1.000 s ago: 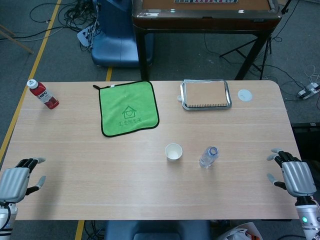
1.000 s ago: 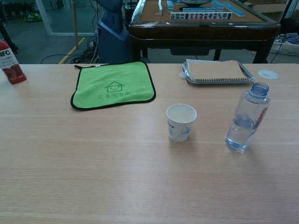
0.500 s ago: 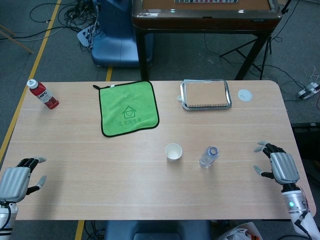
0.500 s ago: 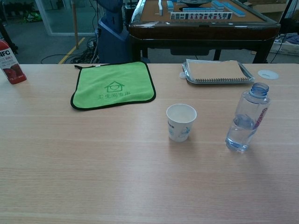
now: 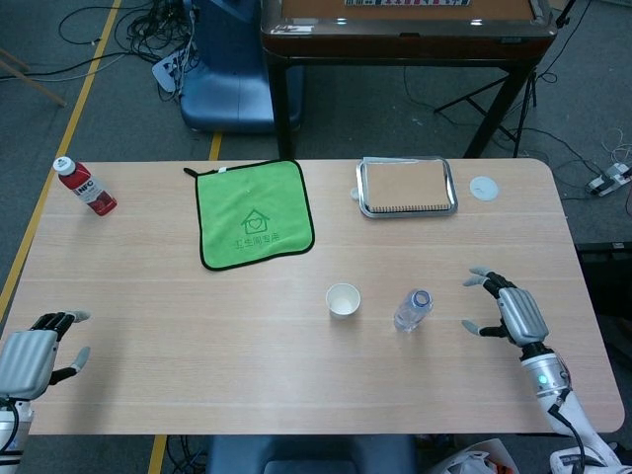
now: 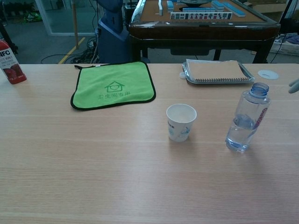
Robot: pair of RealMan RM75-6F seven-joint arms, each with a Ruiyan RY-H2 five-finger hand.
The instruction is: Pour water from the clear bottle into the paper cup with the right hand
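Observation:
The clear bottle (image 5: 413, 309) (image 6: 245, 118) stands upright and uncapped near the table's middle right, holding some water. Just to its left sits the white paper cup (image 5: 343, 299) (image 6: 181, 122), upright and empty as far as I can see. My right hand (image 5: 511, 310) hovers to the right of the bottle with fingers spread, holding nothing and not touching it; only a fingertip (image 6: 294, 86) shows at the chest view's right edge. My left hand (image 5: 35, 351) hovers at the front left table corner, open and empty.
A green cloth (image 5: 255, 213) lies at the back centre. A metal tray (image 5: 406, 188) holding a notebook sits at the back right, with a small white lid (image 5: 483, 188) beside it. A red juice bottle (image 5: 85, 186) stands at the far left.
My right hand has moved left and forward from the table's right edge toward the bottle. The left hand, bottle and cup have not moved.

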